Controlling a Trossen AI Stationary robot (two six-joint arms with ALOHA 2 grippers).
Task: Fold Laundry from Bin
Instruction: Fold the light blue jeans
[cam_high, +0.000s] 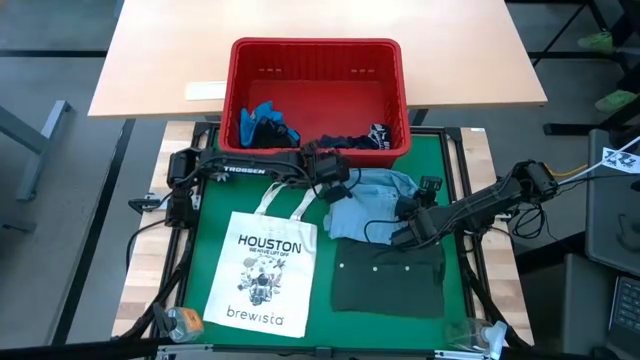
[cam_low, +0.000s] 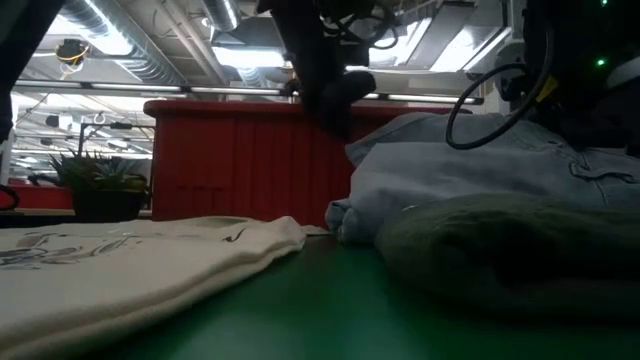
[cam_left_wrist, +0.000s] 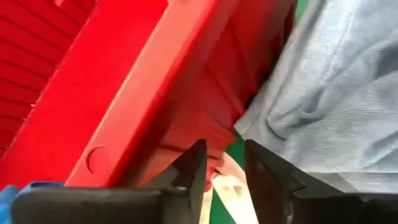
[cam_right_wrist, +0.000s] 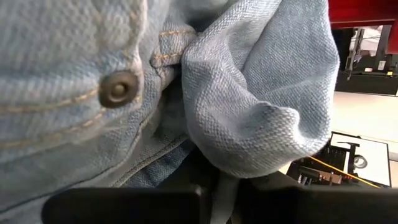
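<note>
Beside the bin (cam_high: 315, 60), crumpled denim shirt (cam_high: 365, 205) pinched in right claw (cam_right_wrist: 217, 186); left claw (cam_left_wrist: 224, 171) part-open, empty.

Left tool (cam_left_wrist: 225, 171) (fingers parted) between red bin (cam_left_wrist: 137, 93) and denim shirt (cam_left_wrist: 329, 93).

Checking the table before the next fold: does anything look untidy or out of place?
The denim shirt lies bunched, not flat, overlapping the folded dark green garment. The right claw is shut on a fold of it. A white tote bag lies on the mat beside them.
</note>
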